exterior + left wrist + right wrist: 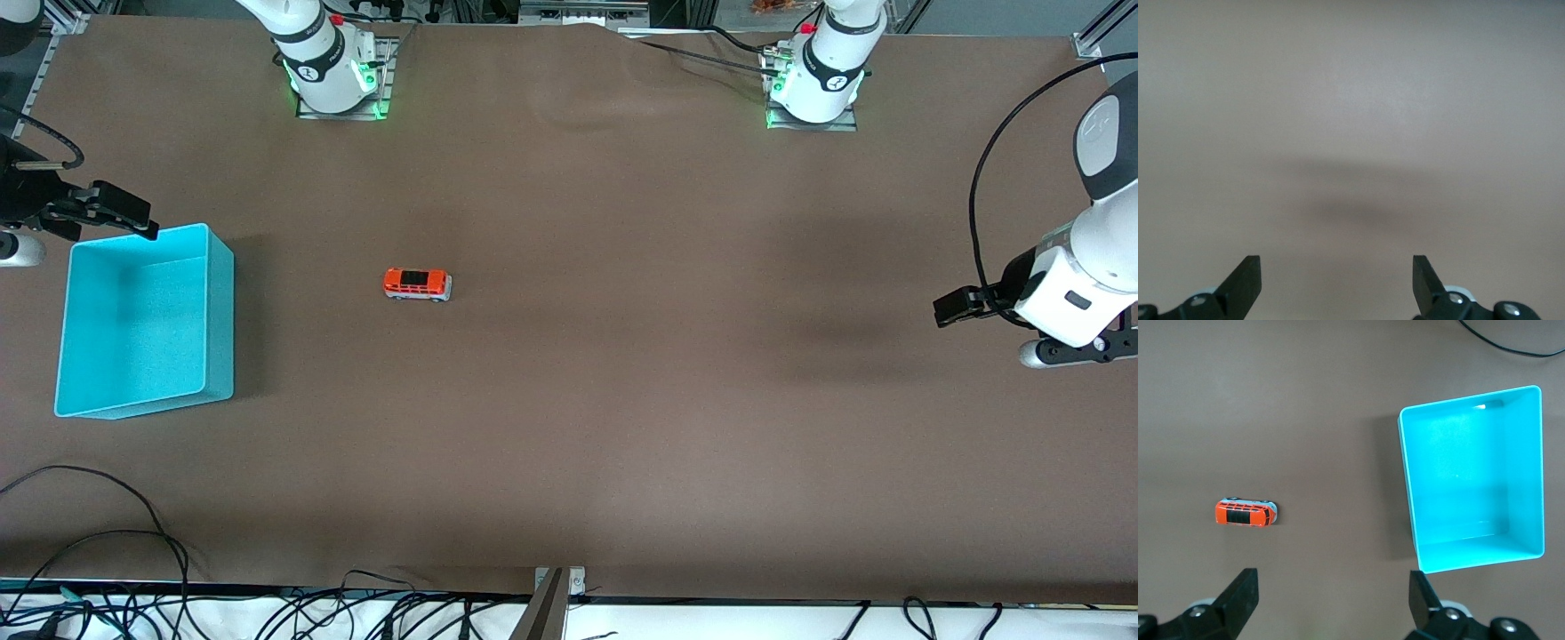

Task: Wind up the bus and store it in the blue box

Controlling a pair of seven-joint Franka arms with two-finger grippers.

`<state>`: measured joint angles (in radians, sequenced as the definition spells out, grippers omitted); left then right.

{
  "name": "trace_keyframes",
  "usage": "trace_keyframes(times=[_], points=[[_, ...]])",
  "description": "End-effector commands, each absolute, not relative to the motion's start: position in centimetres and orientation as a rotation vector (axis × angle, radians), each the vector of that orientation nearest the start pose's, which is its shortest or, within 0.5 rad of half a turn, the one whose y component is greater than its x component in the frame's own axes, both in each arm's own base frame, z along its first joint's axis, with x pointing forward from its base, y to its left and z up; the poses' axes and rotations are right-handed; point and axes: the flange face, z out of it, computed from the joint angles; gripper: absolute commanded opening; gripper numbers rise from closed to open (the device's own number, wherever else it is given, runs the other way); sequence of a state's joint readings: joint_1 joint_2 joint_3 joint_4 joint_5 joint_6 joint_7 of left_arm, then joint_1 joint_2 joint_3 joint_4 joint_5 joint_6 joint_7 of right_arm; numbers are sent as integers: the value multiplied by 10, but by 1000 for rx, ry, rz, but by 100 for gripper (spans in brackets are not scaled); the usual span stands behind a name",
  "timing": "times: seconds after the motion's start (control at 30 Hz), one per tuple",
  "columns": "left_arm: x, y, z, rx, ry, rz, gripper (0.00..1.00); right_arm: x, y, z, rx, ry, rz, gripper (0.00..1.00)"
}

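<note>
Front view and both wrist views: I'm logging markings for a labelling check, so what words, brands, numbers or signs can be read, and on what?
None can be read.
The bus: no legible lettering; its side is too small to tell.
The blue box: plain walls, no label visible.
The arm bases: small round dark marks, too small to read.
</note>
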<state>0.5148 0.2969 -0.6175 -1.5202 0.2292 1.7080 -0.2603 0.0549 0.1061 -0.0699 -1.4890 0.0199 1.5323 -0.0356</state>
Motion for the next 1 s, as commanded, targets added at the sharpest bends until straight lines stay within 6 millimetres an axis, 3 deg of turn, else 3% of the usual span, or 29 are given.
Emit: trace_keyframes(times=[0.0,0.3,0.67,0.87,0.97], points=[[629,3,521,-3090,-197,51,100,582,-4,604,-3157,-32,85,100],[629,6,523,-3090,-217,48,100,581,-2,604,-3179,-46,96,100],[622,13,550,-3110,-256,-5,100,581,0,604,-3173,-43,98,100],[610,13,564,-3138,-87,-6,100,580,1,602,-3171,-43,110,100],[604,12,570,-3167,-90,-8,100,580,1,603,-3171,-43,107,100]])
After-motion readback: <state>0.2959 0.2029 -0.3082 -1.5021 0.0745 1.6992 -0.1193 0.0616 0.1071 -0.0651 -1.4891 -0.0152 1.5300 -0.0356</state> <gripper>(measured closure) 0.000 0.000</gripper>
